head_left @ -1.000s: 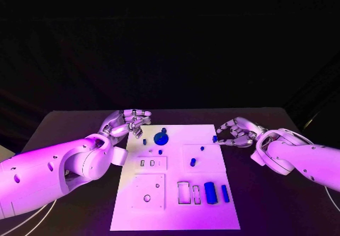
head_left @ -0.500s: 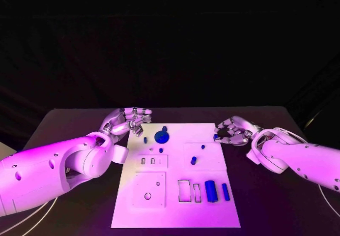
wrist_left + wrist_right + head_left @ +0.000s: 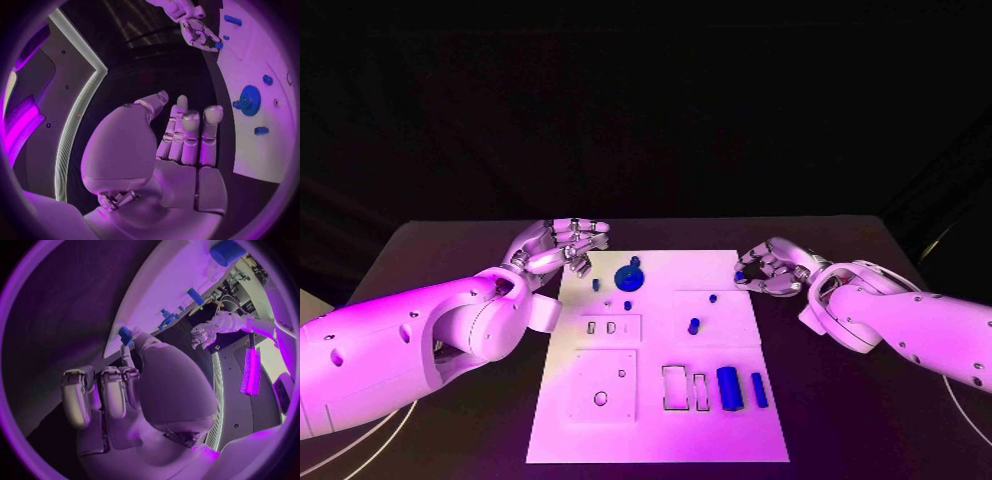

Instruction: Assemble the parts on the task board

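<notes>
1. The flat white rectangular task board [image 3: 661, 350] lies in the middle of the black tabletop [image 3: 430, 260], its long side running away from the robot, so both arms can reach it from their own sides.
2. On the board's far end sits a round blue toothed gear part [image 3: 629, 281] with small blue pegs near it; a short blue peg [image 3: 692, 325] stands mid-board, and a thick blue cylinder [image 3: 727, 387] and a slimmer blue bar [image 3: 757, 390] lie at the near end beside empty rectangular slots.
3. The right hand [image 3: 770, 270] hovers at the board's far right edge with a small blue part [image 3: 738, 276] between its fingertips, not yet gripped; the right wrist view shows that small blue piece [image 3: 125, 334] at the tips of thumb and a finger, the other fingers curled loosely beneath. A pinch would suit so small a piece and, I judge, leave it free for seating in a hole.
4. The left hand [image 3: 563, 248] hangs just off the board's far left corner, holding nothing; in the left wrist view its fingers [image 3: 190, 135] stand straight and side by side. It is probably parked there to stay out of the way while remaining near the gear.
5. Against the frame a second ago, the right hand has drawn slightly down and towards the far end; the left hand and the parts on the board are unchanged.
</notes>
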You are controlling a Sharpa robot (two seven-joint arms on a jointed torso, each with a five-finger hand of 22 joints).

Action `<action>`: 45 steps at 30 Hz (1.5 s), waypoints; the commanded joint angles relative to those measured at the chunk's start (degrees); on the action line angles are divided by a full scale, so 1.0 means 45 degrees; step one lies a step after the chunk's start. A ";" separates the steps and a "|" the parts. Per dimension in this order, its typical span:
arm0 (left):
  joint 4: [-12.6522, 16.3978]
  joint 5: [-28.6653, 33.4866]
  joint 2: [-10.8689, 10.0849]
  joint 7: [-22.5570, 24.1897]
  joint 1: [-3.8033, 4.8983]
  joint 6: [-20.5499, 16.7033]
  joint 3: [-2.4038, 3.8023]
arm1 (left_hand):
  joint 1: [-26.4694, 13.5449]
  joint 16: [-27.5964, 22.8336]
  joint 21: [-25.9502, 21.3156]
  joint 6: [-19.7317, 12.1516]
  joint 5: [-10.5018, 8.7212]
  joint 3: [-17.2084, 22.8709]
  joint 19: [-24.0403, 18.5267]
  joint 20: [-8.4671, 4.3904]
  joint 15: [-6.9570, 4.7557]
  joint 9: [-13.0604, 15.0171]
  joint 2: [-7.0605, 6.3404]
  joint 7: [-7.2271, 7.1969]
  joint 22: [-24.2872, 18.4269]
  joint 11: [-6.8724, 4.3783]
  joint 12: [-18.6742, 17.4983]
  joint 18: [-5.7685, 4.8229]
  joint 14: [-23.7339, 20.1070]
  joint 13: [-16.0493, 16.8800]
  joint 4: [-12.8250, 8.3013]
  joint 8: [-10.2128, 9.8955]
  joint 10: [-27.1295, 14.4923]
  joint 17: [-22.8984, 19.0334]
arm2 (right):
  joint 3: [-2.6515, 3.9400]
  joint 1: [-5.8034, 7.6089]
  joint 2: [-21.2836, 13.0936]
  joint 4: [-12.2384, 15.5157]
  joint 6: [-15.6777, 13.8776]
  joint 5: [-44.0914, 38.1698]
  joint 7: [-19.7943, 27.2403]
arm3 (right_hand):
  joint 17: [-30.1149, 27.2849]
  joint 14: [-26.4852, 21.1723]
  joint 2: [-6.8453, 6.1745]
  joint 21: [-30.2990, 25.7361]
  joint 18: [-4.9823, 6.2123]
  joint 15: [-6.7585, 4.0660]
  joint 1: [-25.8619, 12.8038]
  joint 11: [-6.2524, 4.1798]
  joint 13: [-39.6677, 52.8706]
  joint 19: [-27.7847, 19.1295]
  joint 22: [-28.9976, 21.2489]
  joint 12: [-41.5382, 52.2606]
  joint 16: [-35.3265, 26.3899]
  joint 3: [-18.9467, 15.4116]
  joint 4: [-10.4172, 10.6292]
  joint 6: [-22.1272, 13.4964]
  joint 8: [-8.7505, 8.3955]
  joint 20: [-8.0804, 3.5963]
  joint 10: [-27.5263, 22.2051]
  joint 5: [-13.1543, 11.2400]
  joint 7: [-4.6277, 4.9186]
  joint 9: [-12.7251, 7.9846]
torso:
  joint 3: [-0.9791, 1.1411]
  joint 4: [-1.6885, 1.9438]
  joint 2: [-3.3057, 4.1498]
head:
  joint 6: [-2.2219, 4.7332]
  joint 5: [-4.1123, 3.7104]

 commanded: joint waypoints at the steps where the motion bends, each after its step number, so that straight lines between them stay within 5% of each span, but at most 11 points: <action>1: 0.0038 -0.0053 0.0008 0.0038 0.0010 0.0187 0.0007 | -0.0108 0.0084 0.0073 -0.0087 -0.0043 0.0022 0.0101 -0.0010 -0.0014 0.0015 -0.0003 -0.0035 0.0011 -0.0001 0.0082 -0.0157 0.0084 0.0011 -0.0056 0.0068 -0.0093 0.0022 | -0.0006 -0.0028 0.0028 -0.0018 0.0238 -0.0218 -0.0096 | 0.3067 0.1263 0.0164 0.0056 -0.0182 -0.0063 0.0003 -0.0116 0.3354 0.1358 0.3353 0.0081 0.0072 0.0087 0.0019 0.0110 0.0051 -0.0088 0.1324 -0.0017 -0.0031 0.0011 | 0.0008 0.0004 0.0000 | -0.0016 -0.0011; 16: 0.0023 -0.0053 0.0005 0.0023 0.0010 0.0180 0.0007 | -0.0114 0.0118 0.0088 -0.0095 -0.0043 0.0029 0.0118 -0.0010 -0.0013 0.0016 0.0000 -0.0032 0.0034 0.0002 0.0121 -0.0161 0.0109 0.0035 -0.0056 0.0071 -0.0129 0.0060 | -0.0015 -0.0084 0.0084 -0.0059 0.0082 -0.0202 -0.0126 | 0.3076 0.1266 0.0237 0.0056 -0.0182 -0.0106 -0.0050 -0.0159 0.3355 0.1358 0.3353 0.0082 0.0075 0.0240 0.0005 0.0243 0.0095 -0.0132 0.1325 -0.0017 -0.0079 0.0016 | 0.0010 0.0000 0.0003 | 0.0030 -0.0036; 21: 0.0011 -0.0045 0.0012 0.0018 0.0010 0.0175 0.0007 | -0.0125 0.0139 0.0099 -0.0104 -0.0044 0.0033 0.0128 -0.0010 -0.0010 0.0016 0.0001 -0.0029 0.0049 0.0005 0.0152 -0.0164 0.0122 0.0053 -0.0054 0.0073 -0.0164 0.0078 | -0.0016 -0.0087 0.0144 -0.0096 -0.0482 0.0040 -0.0178 | 0.3101 0.1272 0.0563 0.0056 -0.0182 -0.0330 -0.0090 -0.0396 0.3355 0.1358 0.3353 0.0082 0.0082 0.0707 -0.0130 0.0821 0.0445 -0.0322 0.1325 -0.0021 -0.0359 0.0144 | 0.0007 0.0004 0.0005 | 0.0027 -0.0020; 30: -0.0014 -0.0040 0.0026 0.0020 0.0010 0.0177 0.0007 | -0.0133 0.0140 0.0093 -0.0109 -0.0044 0.0038 0.0114 -0.0010 -0.0008 0.0016 0.0008 -0.0027 0.0033 0.0007 0.0169 -0.0160 0.0115 0.0064 -0.0049 0.0075 -0.0186 0.0065 | -0.0016 -0.0087 0.0205 0.0043 -0.1707 0.0253 -0.0328 | 0.3133 0.1279 0.0702 0.0056 -0.0182 -0.0491 -0.0109 -0.0577 0.3355 0.1358 0.3353 0.0082 0.0092 0.1102 -0.0373 0.1066 0.0709 -0.0488 0.1325 -0.0018 -0.0553 0.0265 | 0.0003 0.0020 -0.0009 | -0.0018 -0.0031; 38: -0.0092 -0.0026 0.0059 0.0020 0.0009 0.0187 0.0006 | -0.0133 0.0140 0.0093 -0.0109 -0.0044 0.0038 0.0114 -0.0010 -0.0008 0.0016 0.0008 -0.0027 0.0033 0.0007 0.0169 -0.0160 0.0115 0.0064 -0.0049 0.0075 -0.0186 0.0065 | 0.0006 0.0141 0.0145 0.0652 -0.2312 0.0360 -0.0782 | 0.3146 0.1282 0.0701 0.0056 -0.0182 -0.0471 -0.0161 -0.0606 0.3355 0.1358 0.3353 0.0082 0.0096 0.1146 -0.0392 0.1075 0.0741 -0.0497 0.1325 -0.0024 -0.0554 0.0283 | -0.0010 -0.0016 -0.0054 | -0.0056 0.0020; 45: -0.0263 -0.0003 0.0176 -0.0052 0.0009 0.0107 0.0001 | -0.0151 0.0436 0.0167 -0.0143 -0.0045 0.0056 0.0219 -0.0008 -0.0007 0.0016 0.0012 -0.0021 0.0159 0.0012 0.0281 -0.0185 0.0412 0.0126 -0.0051 0.0083 -0.0277 0.0529 | 0.0017 0.0433 0.0460 0.1896 -0.2760 0.0394 -0.1636 | 0.3133 0.1280 0.0717 0.0056 -0.0182 -0.0443 -0.0184 -0.0624 0.3355 0.1358 0.3353 0.0082 0.0092 0.1217 -0.0437 0.1080 0.0775 -0.0488 0.1325 -0.0021 -0.0563 0.0303 | -0.0064 -0.0026 -0.0178 | -0.0159 0.0166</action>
